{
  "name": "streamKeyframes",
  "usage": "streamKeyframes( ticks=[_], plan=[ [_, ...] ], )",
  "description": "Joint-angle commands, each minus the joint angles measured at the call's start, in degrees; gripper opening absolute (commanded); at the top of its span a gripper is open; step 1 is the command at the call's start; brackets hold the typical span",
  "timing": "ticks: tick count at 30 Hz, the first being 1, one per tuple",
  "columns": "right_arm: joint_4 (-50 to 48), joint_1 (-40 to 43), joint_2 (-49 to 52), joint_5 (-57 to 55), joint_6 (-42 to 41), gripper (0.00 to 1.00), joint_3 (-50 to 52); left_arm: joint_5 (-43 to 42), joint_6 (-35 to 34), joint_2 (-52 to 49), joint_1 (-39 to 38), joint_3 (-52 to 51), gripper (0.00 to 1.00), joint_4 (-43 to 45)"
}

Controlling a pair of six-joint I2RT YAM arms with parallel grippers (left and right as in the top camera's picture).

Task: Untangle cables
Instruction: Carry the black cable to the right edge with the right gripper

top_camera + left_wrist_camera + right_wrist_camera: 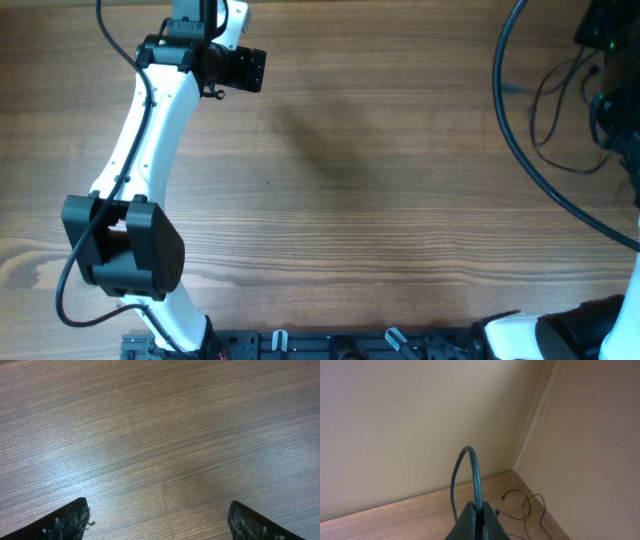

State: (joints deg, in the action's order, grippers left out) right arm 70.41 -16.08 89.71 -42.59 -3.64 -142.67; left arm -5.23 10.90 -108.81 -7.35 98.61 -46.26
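Observation:
My left gripper (pixel 159 520) is open and empty, its two fingers wide apart over bare wood; in the overhead view it (pixel 250 68) is at the far left of the table. My right gripper (pixel 480 509) is raised high and shut on a dark cable (pixel 476 475) that arches up out of the jaws and drops back down. In the overhead view the right arm's own cable (pixel 512 130) sweeps in a big arc at the right. More thin black cables (pixel 527 504) lie in loose loops in the table's far right corner, also seen from overhead (pixel 560 112).
The wooden table (pixel 380 200) meets a beige wall (pixel 395 425) at a corner on the right. The left arm (pixel 150 140) stretches along the left side. The right arm's dark parts (pixel 612 60) crowd the top right corner.

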Motion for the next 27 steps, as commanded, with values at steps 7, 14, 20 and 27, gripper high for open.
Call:
streamKeyframes(
  ticks=[7, 14, 20, 27],
  plan=[
    [3.34, 2.86, -2.45, -3.89, -4.15, 0.04, -1.01, -0.92, 0.9, 0.17, 0.07, -0.13, 0.92, 0.33],
    [7.08, 10.86, -2.91, 3.08, -7.1, 0.04, -0.96, -0.94, 0.87, 0.17, 0.07, -0.13, 0.93, 0.83],
    [8.37, 17.59, -2.91, 5.62, -8.61, 0.04, -0.66, -0.94, 0.9, 0.17, 0.07, -0.13, 0.94, 0.85],
    [8.7, 24.59, -2.95, 7.98, -10.43, 0.04, 3.04, -0.94, 0.9, 0.17, 0.07, -0.13, 0.94, 0.96]
  ],
)
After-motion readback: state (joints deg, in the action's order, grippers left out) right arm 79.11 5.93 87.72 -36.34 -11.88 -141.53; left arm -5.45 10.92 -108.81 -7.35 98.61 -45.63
